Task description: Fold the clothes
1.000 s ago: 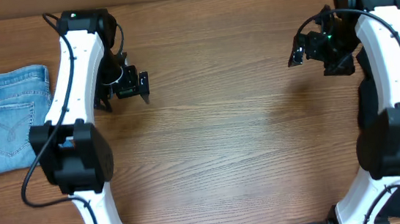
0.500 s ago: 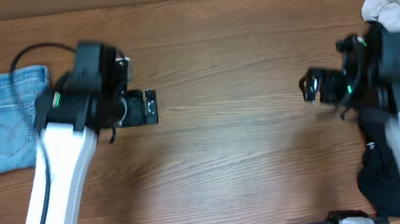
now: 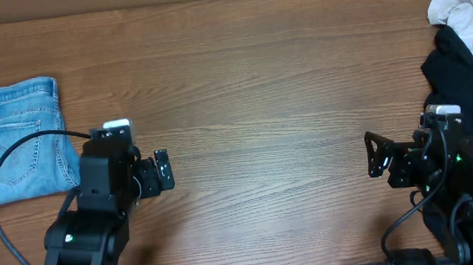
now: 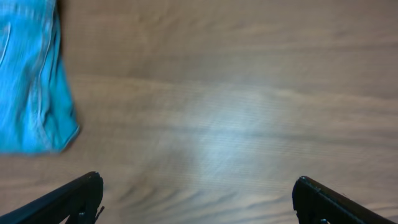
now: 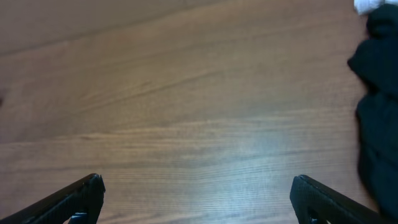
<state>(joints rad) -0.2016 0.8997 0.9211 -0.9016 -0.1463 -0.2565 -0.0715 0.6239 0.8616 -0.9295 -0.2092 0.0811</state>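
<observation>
Overhead view showed 1 pair of jeans [image 3: 18, 140], light blue denim, lying folded into a compact rectangle at the upper left of the frame on the wooden table [image 3: 257, 70]. 1 stitched back pocket faced up.

I counted 3 other garments, all at the right edge, 1 of them turquoise. 1 off-white cloth [image 3: 468, 1] was bunched in the upper right corner. 1 black garment [image 3: 462, 85] lay just below it, touching it and running down the right side.

My 2 grippers sat low in the frame, 1 on each side. My left gripper [image 3: 163, 169] hung left of centre, to the lower right of the jeans, near them but apart. My right gripper [image 3: 376, 155] was at the lower right, pointing toward the middle of the table, left of the black garment and apart from it.

In the left wrist view my jaws stood spread wide, with table wood showing between them. A blurred edge of the jeans sat at the upper left of that frame. In the right wrist view the jaws were likewise spread wide over the wood. The black garment was at the right edge there, and a scrap of the off-white cloth showed in the top right corner.
</observation>
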